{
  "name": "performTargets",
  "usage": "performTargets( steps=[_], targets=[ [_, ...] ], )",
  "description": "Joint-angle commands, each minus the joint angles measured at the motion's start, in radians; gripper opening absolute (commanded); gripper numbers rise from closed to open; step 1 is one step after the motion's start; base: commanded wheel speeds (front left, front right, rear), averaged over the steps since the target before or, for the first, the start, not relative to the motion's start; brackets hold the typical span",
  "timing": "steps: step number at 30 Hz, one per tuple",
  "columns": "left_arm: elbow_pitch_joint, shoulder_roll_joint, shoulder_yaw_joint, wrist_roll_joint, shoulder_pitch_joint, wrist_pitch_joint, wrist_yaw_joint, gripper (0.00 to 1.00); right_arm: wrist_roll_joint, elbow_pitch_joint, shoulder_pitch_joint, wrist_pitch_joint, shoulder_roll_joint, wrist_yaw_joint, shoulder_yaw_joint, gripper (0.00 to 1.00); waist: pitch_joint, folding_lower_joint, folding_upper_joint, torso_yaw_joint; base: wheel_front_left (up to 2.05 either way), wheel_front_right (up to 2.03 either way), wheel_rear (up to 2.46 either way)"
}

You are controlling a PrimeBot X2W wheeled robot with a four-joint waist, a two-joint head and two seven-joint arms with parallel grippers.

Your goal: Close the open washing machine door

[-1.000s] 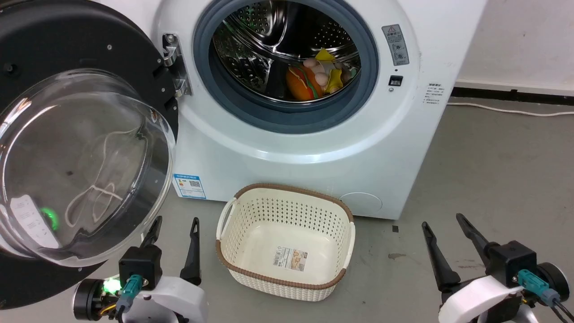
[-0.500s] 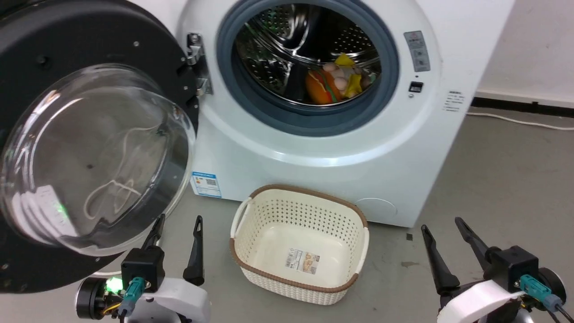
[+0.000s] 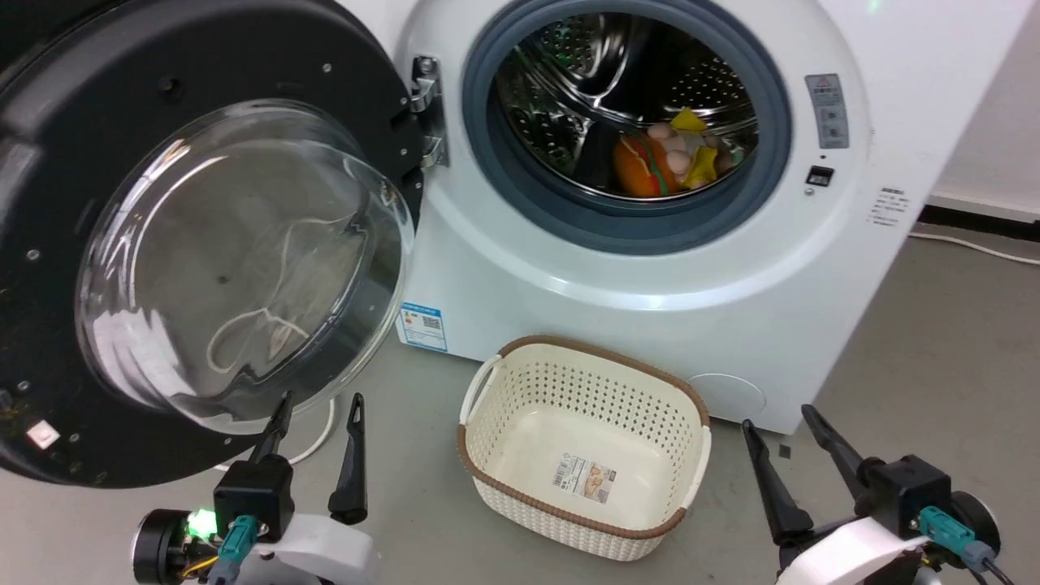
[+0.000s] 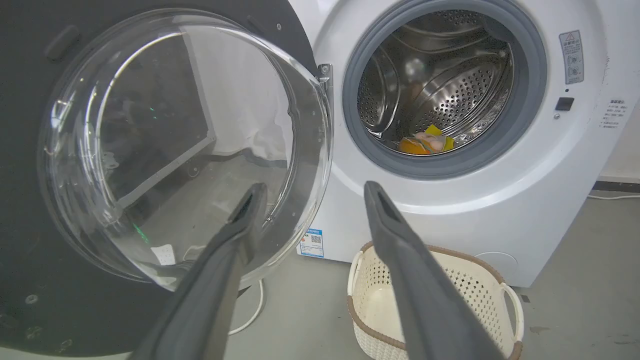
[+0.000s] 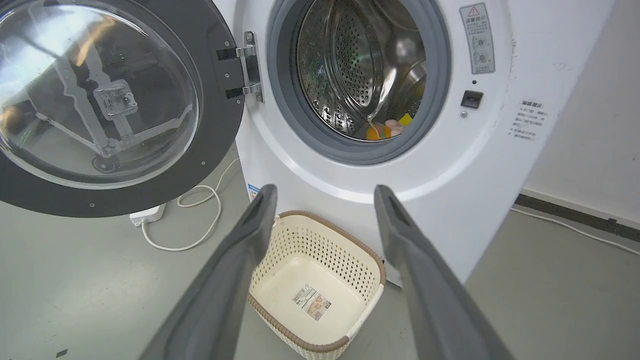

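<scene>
The white washing machine stands before me with its steel drum exposed. Its door, black-rimmed with a bulging clear glass bowl, is swung wide open to the left on its hinge. My left gripper is open, low at the left, its fingertips just below the glass bowl's bottom edge. My right gripper is open at the lower right, clear of the machine.
A cream perforated basket with a brown rim sits empty on the grey floor in front of the machine. Colourful soft toys lie inside the drum. A white cable trails under the door; a wall stands at the right.
The whole head view has shifted right, so the camera has turned left; door and machine keep their pose. Both grippers stay open but have moved a little to the left.
</scene>
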Motion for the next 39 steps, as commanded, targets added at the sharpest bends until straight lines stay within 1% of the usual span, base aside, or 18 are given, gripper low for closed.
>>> performTargets(
  steps=[1,12,23,27,33,34,37,39],
  targets=[
    [-0.009,0.005,0.0,-0.006,0.019,-0.012,0.007,1.0,0.004,0.01,0.005,-0.012,0.002,0.0,0.007,1.0,0.002,0.0,0.0,0.01,0.0,0.0,0.0],
    [-0.037,0.003,0.006,-0.012,0.04,-0.04,0.024,1.0,0.006,0.066,-0.024,-0.039,0.002,0.0,0.044,1.0,0.008,0.0,0.0,0.07,0.0,0.0,0.0],
    [-0.049,0.001,0.012,-0.019,0.055,-0.067,0.03,1.0,0.02,0.101,-0.026,-0.066,0.003,0.0,0.056,1.0,0.002,0.0,0.0,0.12,0.0,0.0,0.0],
    [-0.051,0.004,0.007,-0.015,0.059,-0.075,0.022,1.0,0.026,0.108,-0.021,-0.075,0.003,0.0,0.06,1.0,0.0,0.0,0.0,0.135,0.0,0.0,0.0],
    [-0.05,0.002,0.008,-0.024,0.068,-0.088,0.027,1.0,0.033,0.119,-0.012,-0.087,0.003,0.0,0.06,1.0,0.001,0.0,0.0,0.162,0.0,0.0,0.0],
    [-0.04,0.001,0.003,-0.035,0.072,-0.094,0.016,0.0,0.038,0.121,-0.006,-0.093,0.003,0.001,0.059,1.0,0.006,0.0,0.0,0.177,0.0,0.0,0.0],
    [-0.038,0.0,0.004,-0.045,0.068,-0.1,0.008,0.0,0.036,0.114,0.001,-0.095,0.003,0.001,0.054,1.0,0.02,0.0,0.0,0.193,0.0,0.0,0.0],
    [-0.063,0.0,0.016,-0.05,0.058,-0.104,0.011,0.0,0.035,0.106,0.005,-0.093,0.003,0.001,0.047,1.0,0.031,0.0,0.0,0.202,0.0,0.0,0.0]
  ],
)
